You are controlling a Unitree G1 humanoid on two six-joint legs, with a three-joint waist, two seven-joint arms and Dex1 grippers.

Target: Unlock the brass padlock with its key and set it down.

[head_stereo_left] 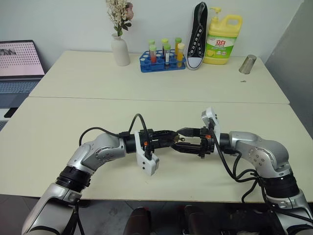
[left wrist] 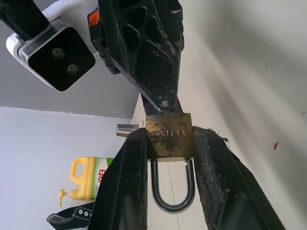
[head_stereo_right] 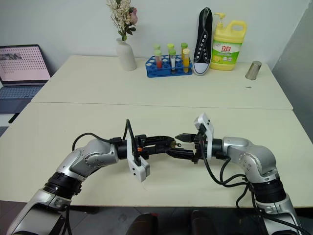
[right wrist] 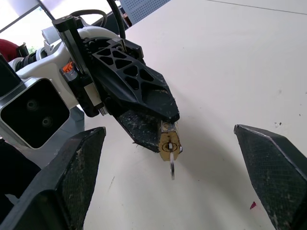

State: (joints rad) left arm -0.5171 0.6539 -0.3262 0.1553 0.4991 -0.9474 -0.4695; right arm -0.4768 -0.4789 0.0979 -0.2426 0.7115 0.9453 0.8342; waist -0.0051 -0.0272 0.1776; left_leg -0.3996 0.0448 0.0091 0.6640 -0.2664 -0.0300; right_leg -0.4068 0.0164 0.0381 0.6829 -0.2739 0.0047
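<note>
Two tools are held tip to tip above the tabletop (head_stereo_left: 58,122), toward its near edge. The brass padlock (left wrist: 169,135) is clamped between the fingers of the left tool (head_stereo_left: 168,138), with its key (right wrist: 172,168) seated in the body's end face. The right tool (right wrist: 177,177) is spread wide around the key, its fingers apart from it.
</note>
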